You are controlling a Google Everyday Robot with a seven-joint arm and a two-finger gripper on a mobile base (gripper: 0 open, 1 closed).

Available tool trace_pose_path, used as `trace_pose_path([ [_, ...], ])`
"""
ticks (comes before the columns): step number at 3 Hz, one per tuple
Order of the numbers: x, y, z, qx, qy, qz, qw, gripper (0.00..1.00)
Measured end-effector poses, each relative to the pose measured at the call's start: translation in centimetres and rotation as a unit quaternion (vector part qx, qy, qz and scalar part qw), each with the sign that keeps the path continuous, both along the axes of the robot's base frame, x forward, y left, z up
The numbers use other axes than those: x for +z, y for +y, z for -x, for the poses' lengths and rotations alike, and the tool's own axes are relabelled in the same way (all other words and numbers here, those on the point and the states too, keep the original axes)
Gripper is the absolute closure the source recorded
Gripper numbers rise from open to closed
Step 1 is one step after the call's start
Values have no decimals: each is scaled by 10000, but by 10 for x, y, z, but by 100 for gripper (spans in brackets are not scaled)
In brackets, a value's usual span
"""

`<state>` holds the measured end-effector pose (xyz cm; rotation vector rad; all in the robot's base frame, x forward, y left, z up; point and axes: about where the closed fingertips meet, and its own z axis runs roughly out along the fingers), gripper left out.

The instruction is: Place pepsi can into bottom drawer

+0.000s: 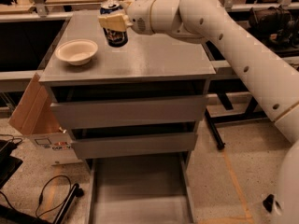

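arm (224,36): white, reaching in from the right over the cabinet top
cabinet (140,62): grey, upper two drawers shut
bottom drawer (140,190): pulled out low, near the floor
bowl (77,51): cream, on the cabinet top, left
pepsi can (117,36): upright, held near the back, just right of the bowl
gripper (112,21): fingers clamped on the pepsi can
step: probably carrying
next: forward past the cabinet front, well down into the bottom drawer, then release

Pepsi can (117,36) in gripper (112,21) above cabinet (159,55)
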<state>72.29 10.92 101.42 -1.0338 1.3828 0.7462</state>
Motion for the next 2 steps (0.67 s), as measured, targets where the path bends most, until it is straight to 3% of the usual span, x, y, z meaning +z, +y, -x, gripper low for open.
trace_pose_path([
  [1, -9, -13, 42, 418, -48, 132, 9990, 100],
  [2, -12, -37, 83, 623, -62, 210, 9978, 100],
])
